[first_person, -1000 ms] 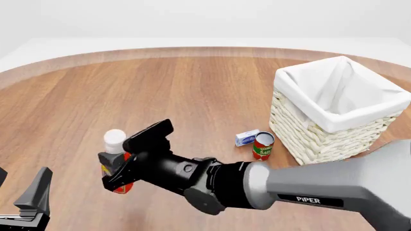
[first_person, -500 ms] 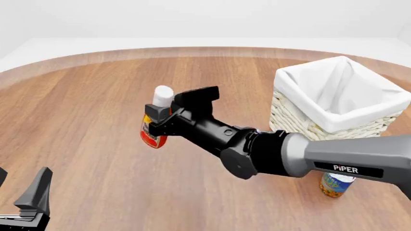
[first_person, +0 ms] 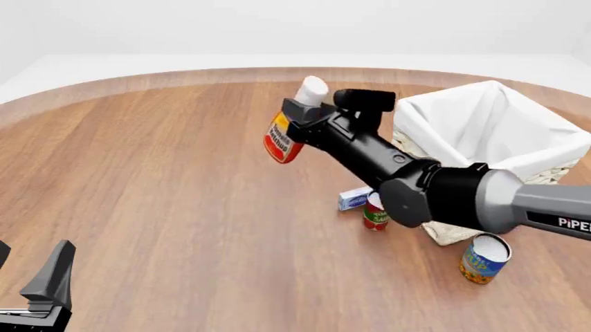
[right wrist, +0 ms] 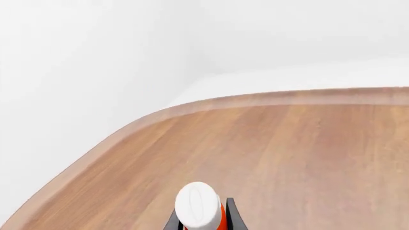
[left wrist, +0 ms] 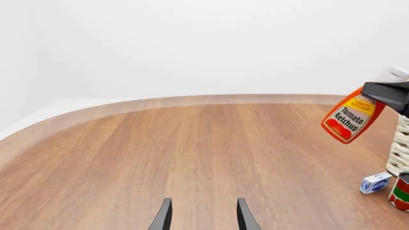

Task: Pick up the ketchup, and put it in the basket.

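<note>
Gripping the ketchup just under its cap, the right tool holds it in the air above the surface, a little left of the basket and not touching it. The bottle is smooth red plastic, flattened and rounded at its base, with a yellow-and-white label and a domed white cap. Its long axis is tilted: cap up and toward the basket, base down and to the left. From the right wrist the cap faces the camera between the black fingers.

The basket is square, woven of cream wicker in ribbed rows, with a soft white cloth liner folded over its rim. At its foot stand a red-and-green can and a small blue-and-white box, the two close together. A blue-and-yellow can stands nearer the camera, apart from them.

The surface is a wide round plane of warm brown wood planks with a paler edge band, set on a white floor against plain white walls.

The left tool is released, its two thin dark fingers parted low over bare wood, well apart from everything else. From the left wrist the ketchup shows tilted beside the basket's edge.
</note>
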